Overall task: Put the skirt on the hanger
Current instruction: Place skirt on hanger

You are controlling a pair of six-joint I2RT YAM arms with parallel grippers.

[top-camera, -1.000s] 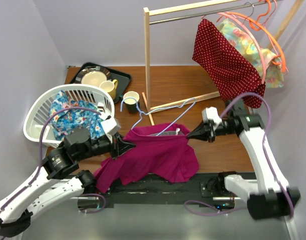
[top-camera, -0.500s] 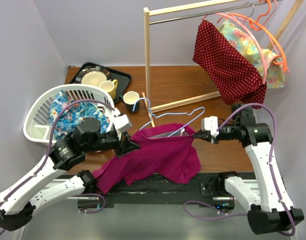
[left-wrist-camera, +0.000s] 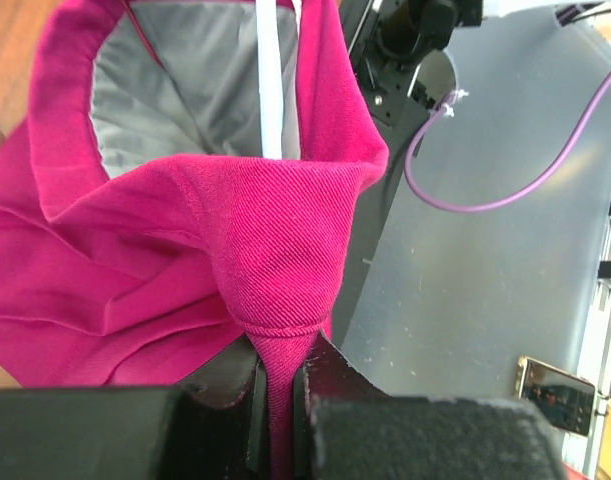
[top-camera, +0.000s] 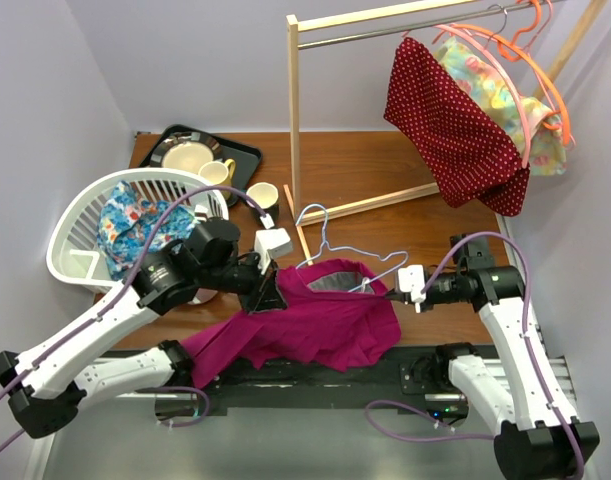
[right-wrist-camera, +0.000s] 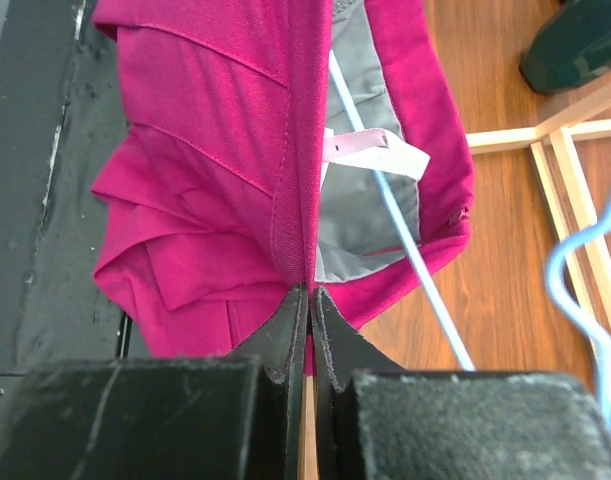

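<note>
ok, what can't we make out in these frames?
- Top view: hanger lower bar, hidden inside the skirt waist.
- Left wrist: pale strip inside the waist, wire or ribbon, too blurred to tell.
- Right wrist: hanger hook, cut off by the right edge.

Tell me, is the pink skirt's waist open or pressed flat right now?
Open: the left hand and right hand pinch the skirt at opposite edges of its waist, and grey lining shows between them.
</note>
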